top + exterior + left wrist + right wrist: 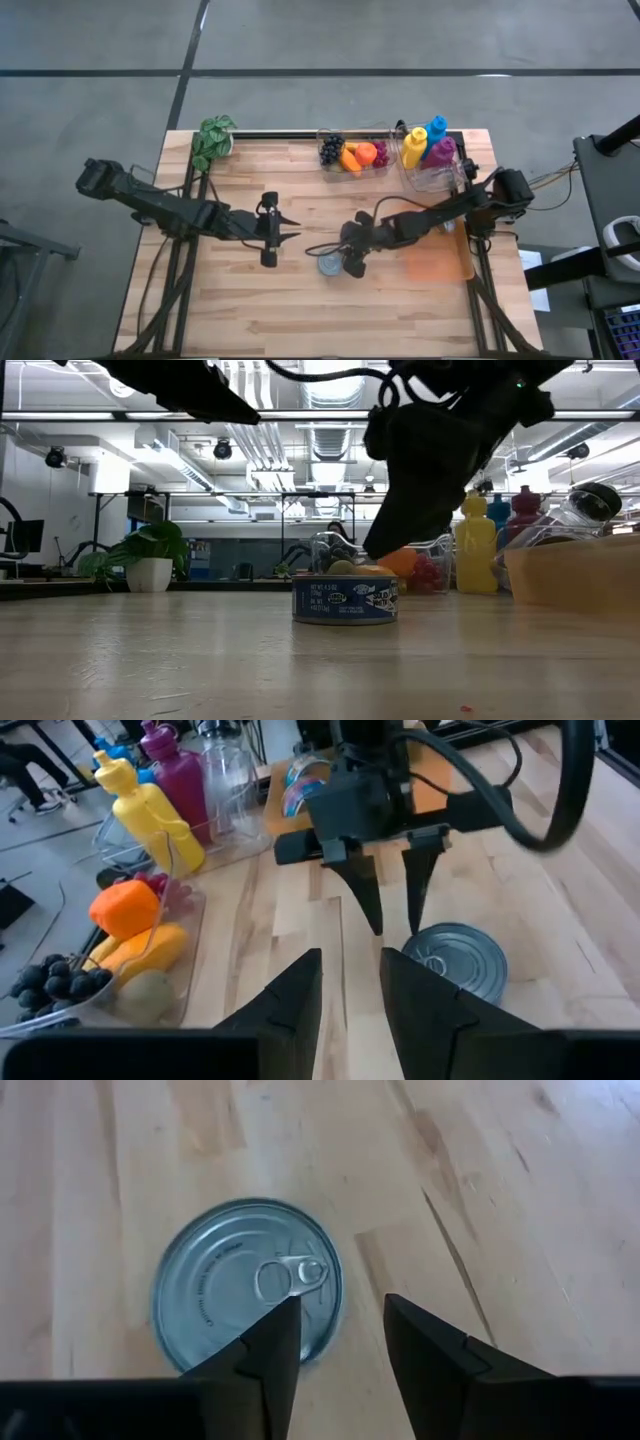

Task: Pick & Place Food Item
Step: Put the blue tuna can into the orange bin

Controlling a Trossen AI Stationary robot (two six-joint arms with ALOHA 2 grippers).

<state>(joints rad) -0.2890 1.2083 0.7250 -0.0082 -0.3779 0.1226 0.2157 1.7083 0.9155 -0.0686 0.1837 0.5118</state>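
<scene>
Round flat metal tin (247,1285), ring-pull lid, pale wood-grain table (500,1170)

One camera looks straight down on the whole table (300,300); another sits level at its top, facing the room. The right wrist camera looks closely at the can (247,1285), which all views share.
</scene>
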